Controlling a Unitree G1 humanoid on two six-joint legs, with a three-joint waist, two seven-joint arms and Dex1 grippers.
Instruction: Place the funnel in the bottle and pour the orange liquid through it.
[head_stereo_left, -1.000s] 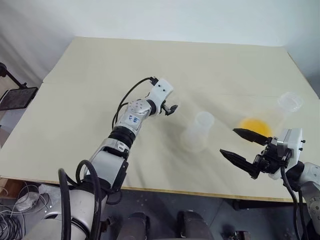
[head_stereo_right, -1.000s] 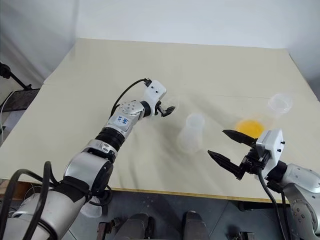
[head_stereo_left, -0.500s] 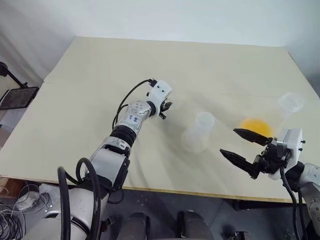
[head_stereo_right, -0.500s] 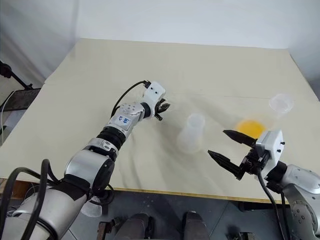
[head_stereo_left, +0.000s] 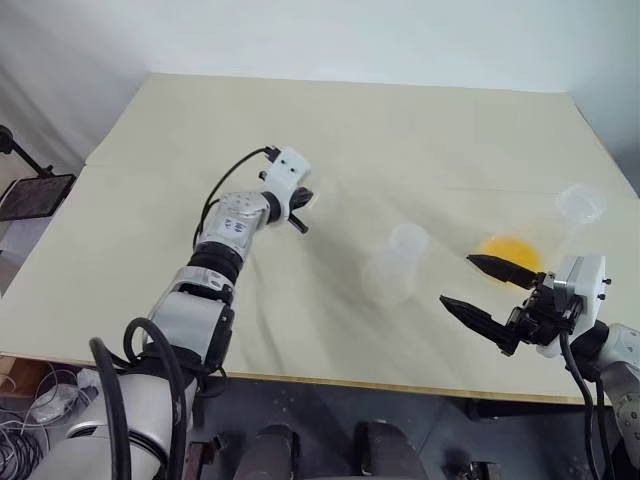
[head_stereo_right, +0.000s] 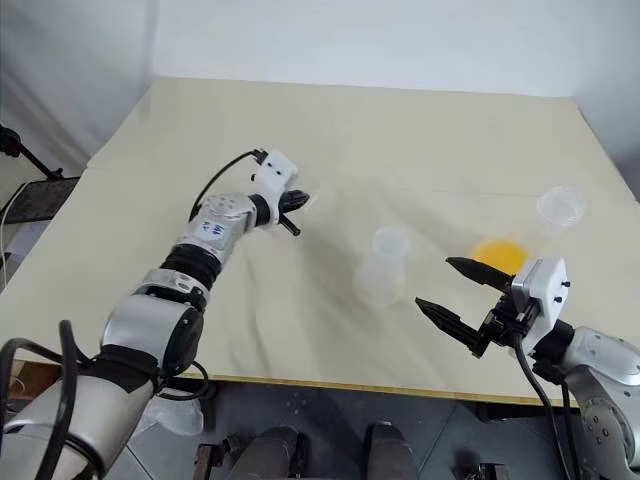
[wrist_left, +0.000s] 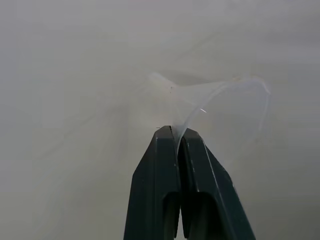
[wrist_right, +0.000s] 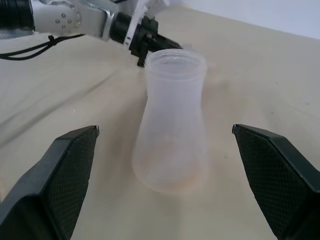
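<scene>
L gripper is clamped on the rim of the funnel, held above the table, well left of the bottle. Bottle is stood upright mid-table, facing the R gripper, whose jaws are spread wide w/ nothing between. Orange liquid is seen just right of the bottle, prob. in a clear cup, hard to tell.
</scene>
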